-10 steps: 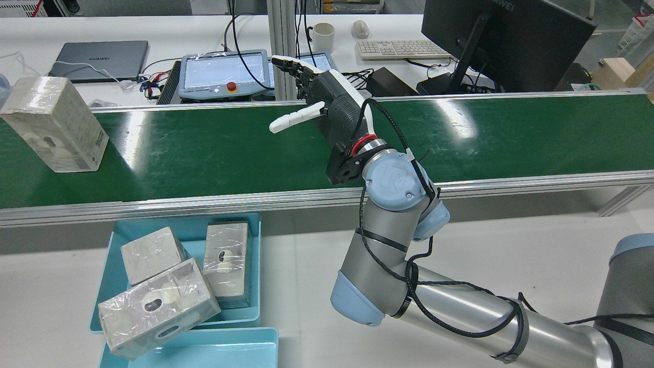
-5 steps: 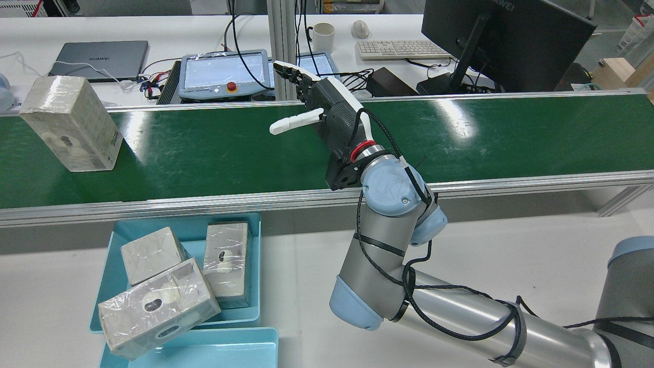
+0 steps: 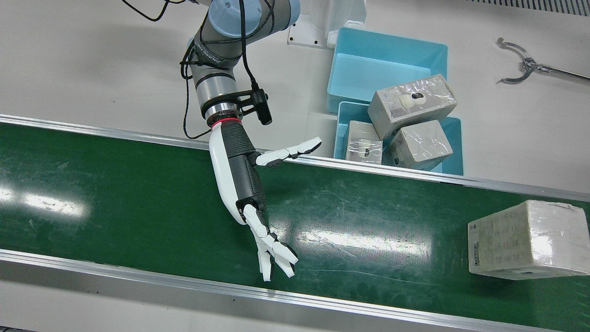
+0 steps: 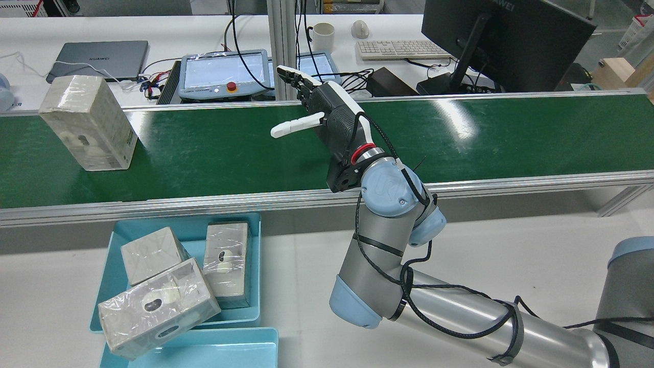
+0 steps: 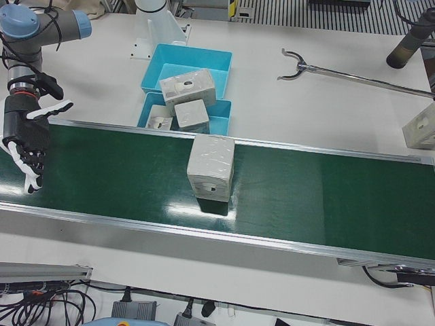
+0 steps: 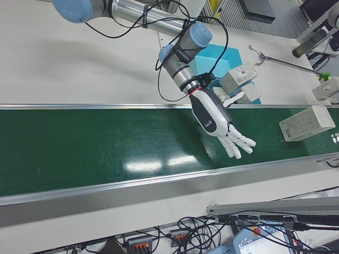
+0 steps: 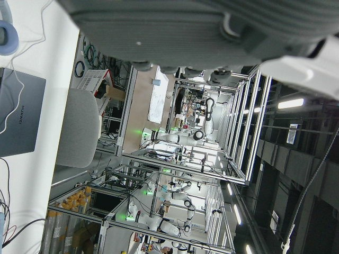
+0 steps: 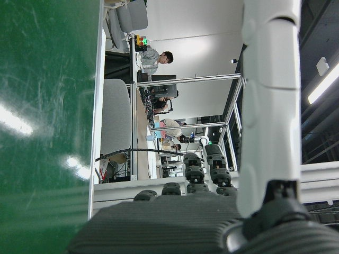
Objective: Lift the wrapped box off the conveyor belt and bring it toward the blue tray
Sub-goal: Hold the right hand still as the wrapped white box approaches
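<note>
On the green belt (image 4: 214, 153) that crosses the middle of the rear view, a wrapped box (image 4: 89, 122) stands upright at the far left of the frame, well apart from the right hand (image 4: 327, 120), which hangs over the belt near the frame's centre with fingers spread and nothing in its grasp. In the front view the same box (image 3: 528, 240) sits at the lower right of the frame, while the hand (image 3: 244, 184) reaches down from the upper middle, its fingers (image 3: 272, 251) splayed toward the belt's lower rail and its thumb pointing right, toward the trays. The blue tray (image 4: 190, 233) lies at the lower left of the rear view, just below the belt's near rail, and holds three wrapped boxes, one tilted across its lower left corner; a second blue tray (image 4: 204, 350) touches the frame's bottom edge. Behind the belt, at the top of the frame, a desk carries a laptop (image 4: 99, 59), a pendant (image 4: 225, 74) with a red button, a keyboard (image 4: 398, 49) and a monitor (image 4: 506, 41). The left hand's state cannot be told from its own view.
</note>
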Controlling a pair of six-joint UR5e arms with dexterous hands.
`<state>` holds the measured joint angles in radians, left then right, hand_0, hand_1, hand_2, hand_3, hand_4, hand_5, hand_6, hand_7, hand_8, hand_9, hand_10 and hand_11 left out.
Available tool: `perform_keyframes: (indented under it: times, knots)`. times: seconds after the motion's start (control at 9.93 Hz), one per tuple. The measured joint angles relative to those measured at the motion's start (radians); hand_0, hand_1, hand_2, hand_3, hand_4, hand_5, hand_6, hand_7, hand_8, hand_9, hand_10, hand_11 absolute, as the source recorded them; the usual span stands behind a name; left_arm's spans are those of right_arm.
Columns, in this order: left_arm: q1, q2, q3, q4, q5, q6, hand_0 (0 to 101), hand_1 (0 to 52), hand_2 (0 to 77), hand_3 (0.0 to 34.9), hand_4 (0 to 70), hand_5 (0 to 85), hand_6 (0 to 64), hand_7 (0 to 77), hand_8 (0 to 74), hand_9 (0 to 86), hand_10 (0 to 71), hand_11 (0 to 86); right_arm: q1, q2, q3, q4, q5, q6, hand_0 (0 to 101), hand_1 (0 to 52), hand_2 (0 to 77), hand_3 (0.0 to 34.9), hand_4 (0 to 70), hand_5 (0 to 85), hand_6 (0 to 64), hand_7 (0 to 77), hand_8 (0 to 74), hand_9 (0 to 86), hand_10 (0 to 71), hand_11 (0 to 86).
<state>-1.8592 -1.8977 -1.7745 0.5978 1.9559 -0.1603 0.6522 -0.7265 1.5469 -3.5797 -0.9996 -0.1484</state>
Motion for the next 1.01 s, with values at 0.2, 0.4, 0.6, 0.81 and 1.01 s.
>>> perform_keyframes:
  times: [0.2,0.4,0.6,0.81,1.01]
  knots:
    - [0.0,0.0,0.0,0.0,0.0,0.0,0,0.0,1.1,0.0,0.0,1.1,0.0,0.5,0.5,0.5,0.5,0.5,0.004,-0.009,-0.001,0.019,-0.001,0.003,50,14.2,1.6,0.0,9.8,13.6,2.7,3.8,0.0,1.6,0.0,1.6]
    - [0.0,0.0,0.0,0.0,0.0,0.0,0,0.0,0.5,0.0,0.0,1.1,0.5,0.5,0.5,0.5,0.5,0.5,0.01,-0.017,-0.002,0.027,-0.002,0.004,50,14.7,1.1,0.0,12.0,12.5,2.7,3.8,0.0,1.6,0.0,1.6]
    - [0.0,0.0,0.0,0.0,0.0,0.0,0,0.0,0.5,0.0,0.0,1.1,0.5,0.5,0.5,0.5,0.5,0.5,0.011,-0.019,-0.002,0.028,-0.002,0.004,50,14.2,1.1,0.0,11.5,13.6,2.7,3.8,0.0,1.6,0.0,1.6]
    - [0.0,0.0,0.0,0.0,0.0,0.0,0,0.0,0.5,0.0,0.0,1.1,0.5,0.5,0.5,0.5,0.5,0.5,0.012,-0.02,-0.001,0.028,-0.003,0.004,50,14.7,1.1,0.0,12.5,14.2,3.3,4.9,0.0,1.6,0.0,1.6]
    - [0.0,0.0,0.0,0.0,0.0,0.0,0,0.0,0.5,0.0,0.0,1.1,0.5,0.5,0.5,0.5,0.5,0.5,0.012,-0.021,-0.001,0.028,-0.003,0.004,50,14.7,1.1,0.0,12.5,15.8,3.3,5.5,0.0,1.6,0.0,1.6]
